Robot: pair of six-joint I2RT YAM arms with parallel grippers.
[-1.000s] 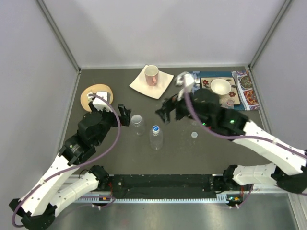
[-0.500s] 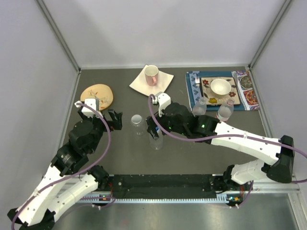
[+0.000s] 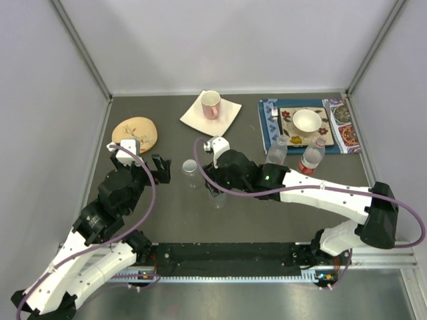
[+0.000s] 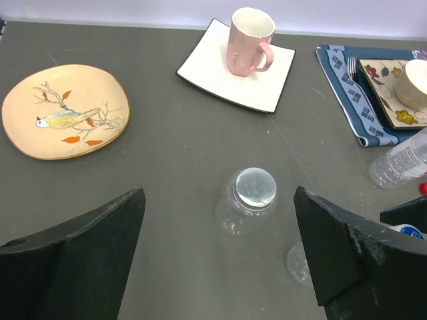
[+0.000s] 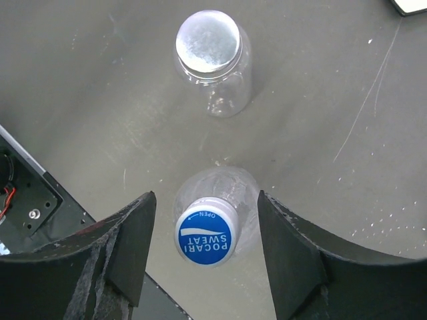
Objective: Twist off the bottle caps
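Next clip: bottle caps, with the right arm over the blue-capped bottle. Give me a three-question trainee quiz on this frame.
1. True or false: the right claw is shut on the blue cap.
2. What stands on the white square plate? A) the pink mug B) a bowl C) a bottle
3. Fill in: the squat bottle ahead of the left claw has its greyish cap ____ (on/off).

Key: 1 false, the claw is open, with a gap on each side of the cap. 2 A. 3 on.
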